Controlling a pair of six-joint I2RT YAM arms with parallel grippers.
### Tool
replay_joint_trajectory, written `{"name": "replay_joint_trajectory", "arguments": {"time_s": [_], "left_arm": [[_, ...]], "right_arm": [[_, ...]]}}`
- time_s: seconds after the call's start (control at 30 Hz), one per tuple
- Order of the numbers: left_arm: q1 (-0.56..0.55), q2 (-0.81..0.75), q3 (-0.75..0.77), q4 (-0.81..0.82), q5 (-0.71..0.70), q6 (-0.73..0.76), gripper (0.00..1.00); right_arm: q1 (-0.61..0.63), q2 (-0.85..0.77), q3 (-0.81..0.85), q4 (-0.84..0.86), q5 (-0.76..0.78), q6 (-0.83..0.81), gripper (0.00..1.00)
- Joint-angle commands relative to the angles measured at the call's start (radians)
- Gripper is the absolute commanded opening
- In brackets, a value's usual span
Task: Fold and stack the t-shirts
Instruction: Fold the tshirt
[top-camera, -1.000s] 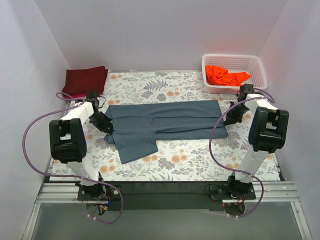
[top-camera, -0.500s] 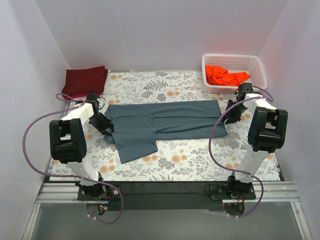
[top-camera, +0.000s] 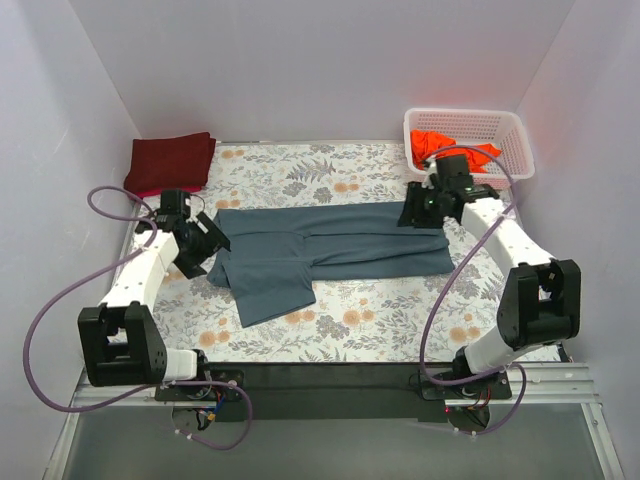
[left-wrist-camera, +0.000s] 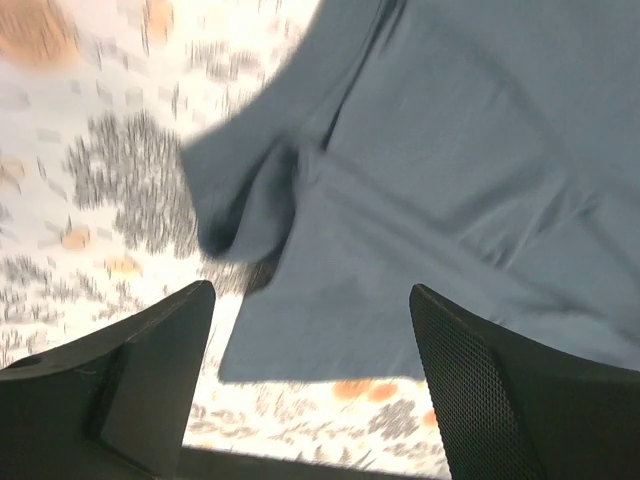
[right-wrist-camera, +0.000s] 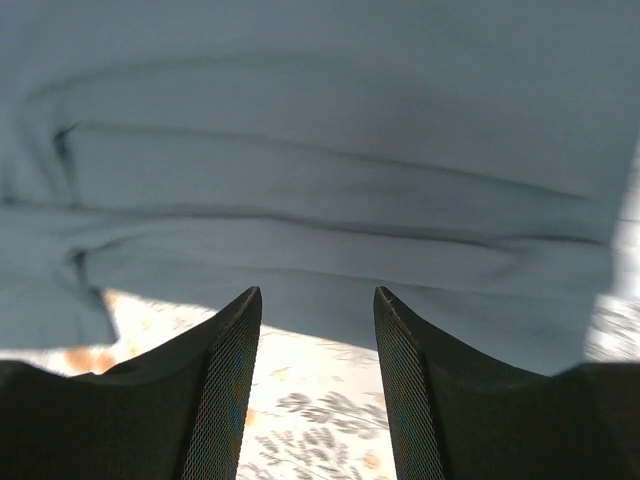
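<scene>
On the table (top-camera: 380, 320) the slate blue-grey t-shirt (top-camera: 330, 245) lies spread lengthwise, one sleeve jutting toward the arms. The left gripper (left-wrist-camera: 310, 290) hangs over the shirt's left end, the right gripper (right-wrist-camera: 317, 292) over its far right corner. Both gape, holding nothing.

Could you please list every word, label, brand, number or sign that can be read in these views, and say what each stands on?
None: no text can be read in any view.
The blue-grey t-shirt, maroon t-shirt and orange t-shirt show no print or label.
The white basket is unmarked.
The tablecloth bears only a floral pattern.
</scene>
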Motion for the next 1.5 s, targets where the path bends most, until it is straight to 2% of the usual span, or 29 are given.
{"name": "replay_joint_trajectory", "arguments": {"time_s": [0.0,0.2,0.53,0.6,0.9,1.03,1.1,1.2,1.23,1.3,1.33,1.37,1.47], "left_arm": [[-0.057,-0.078,-0.105,-0.039,0.012,-0.001,0.78],[-0.121,-0.128,-0.246,-0.034,0.051,-0.035,0.75],[-0.203,-0.097,-0.316,-0.005,0.107,-0.046,0.65],[-0.206,-0.079,-0.329,-0.005,0.112,-0.04,0.62],[-0.24,-0.008,-0.367,0.001,0.135,-0.038,0.59],[-0.255,0.027,-0.37,0.003,0.135,-0.043,0.54],[-0.258,0.037,-0.37,0.004,0.134,-0.046,0.52],[-0.261,0.053,-0.37,0.013,0.135,-0.051,0.41],[-0.263,0.057,-0.37,0.018,0.135,-0.051,0.35],[-0.269,0.07,-0.372,0.023,0.138,-0.054,0.27],[-0.27,0.073,-0.37,0.026,0.141,-0.054,0.2],[-0.272,0.076,-0.369,0.027,0.14,-0.054,0.15],[-0.276,0.069,-0.355,0.03,0.141,-0.051,0.0]], "right_arm": [[0.168,-0.013,-0.082,0.109,-0.108,0.029,0.56],[0.438,0.075,-0.121,0.283,-0.153,0.048,0.55],[0.675,0.267,-0.072,0.358,-0.201,0.057,0.51],[0.709,0.292,-0.066,0.357,-0.194,0.056,0.51],[0.758,0.336,-0.067,0.349,-0.181,0.062,0.46],[0.763,0.349,-0.061,0.338,-0.165,0.065,0.39],[0.763,0.35,-0.061,0.337,-0.153,0.068,0.32],[0.763,0.358,-0.058,0.33,-0.145,0.071,0.23],[0.763,0.359,-0.057,0.33,-0.142,0.072,0.21],[0.763,0.364,-0.052,0.326,-0.138,0.072,0.13],[0.761,0.365,-0.051,0.326,-0.136,0.069,0.1],[0.763,0.365,-0.047,0.324,-0.136,0.068,0.04],[0.763,0.356,-0.035,0.317,-0.133,0.062,0.01]]}}
